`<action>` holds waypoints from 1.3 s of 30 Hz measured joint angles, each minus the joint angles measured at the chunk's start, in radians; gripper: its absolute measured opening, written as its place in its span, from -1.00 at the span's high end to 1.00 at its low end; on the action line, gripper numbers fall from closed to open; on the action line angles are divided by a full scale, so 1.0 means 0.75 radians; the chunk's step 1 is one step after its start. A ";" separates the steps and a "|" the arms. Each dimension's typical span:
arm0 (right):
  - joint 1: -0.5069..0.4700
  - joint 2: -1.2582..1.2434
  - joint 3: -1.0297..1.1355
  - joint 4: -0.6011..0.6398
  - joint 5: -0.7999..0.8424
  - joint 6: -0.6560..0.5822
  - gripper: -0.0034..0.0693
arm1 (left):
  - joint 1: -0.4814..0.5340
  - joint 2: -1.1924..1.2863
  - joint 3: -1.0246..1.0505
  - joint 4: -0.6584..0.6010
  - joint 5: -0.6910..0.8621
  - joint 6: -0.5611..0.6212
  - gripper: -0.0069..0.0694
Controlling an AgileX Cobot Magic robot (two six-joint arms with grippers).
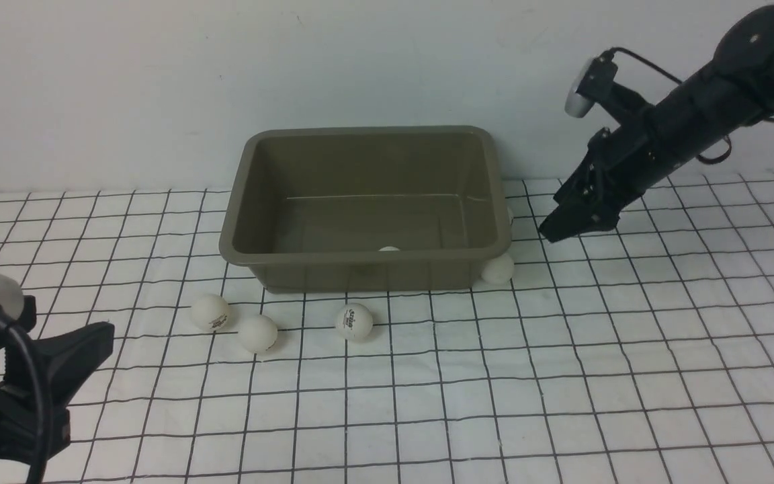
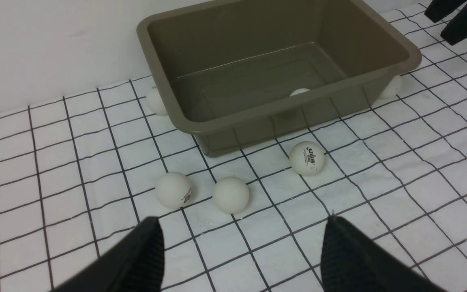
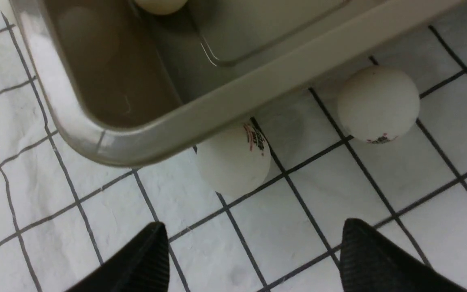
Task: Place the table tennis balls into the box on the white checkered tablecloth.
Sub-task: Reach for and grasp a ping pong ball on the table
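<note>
White, light, smooth balls (image 1: 355, 321) lay loose on the cloth (image 1: 562, 370) around an olive plastic box (image 1: 360, 257). They looked apt to roll and best pinched across the middle. One ball (image 1: 389, 249) sat inside the box. The left gripper (image 2: 242, 221) and right gripper (image 3: 254, 223) gaped wide, empty.

Inside ball (image 1: 389, 249): only top sliver showed above box (image 1: 360, 265) near rim from front; cut by picture edge in right wrist view. Corner ball (image 1: 498, 268) partly tucked under flared rim. Right-side ball (image 1: 510, 215): bare sliver behind box corner. Left-side ball (image 2: 155, 101) half hidden by box wall, unseen from front. Logos (image 1: 358, 317) too small to read. Left gripper (image 2: 242, 221): fingers and part of body in frame.
</note>
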 joint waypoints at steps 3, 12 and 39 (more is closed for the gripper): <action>0.000 0.038 0.000 0.051 0.000 -0.100 -0.49 | 0.000 0.000 0.000 0.000 0.000 0.000 -0.41; 0.000 0.111 0.000 0.109 -0.022 -0.216 -0.49 | 0.000 0.000 0.000 0.014 0.000 0.009 -0.41; 0.080 0.194 0.000 0.209 -0.105 -0.302 -0.49 | 0.000 0.000 0.000 0.026 -0.001 0.009 -0.41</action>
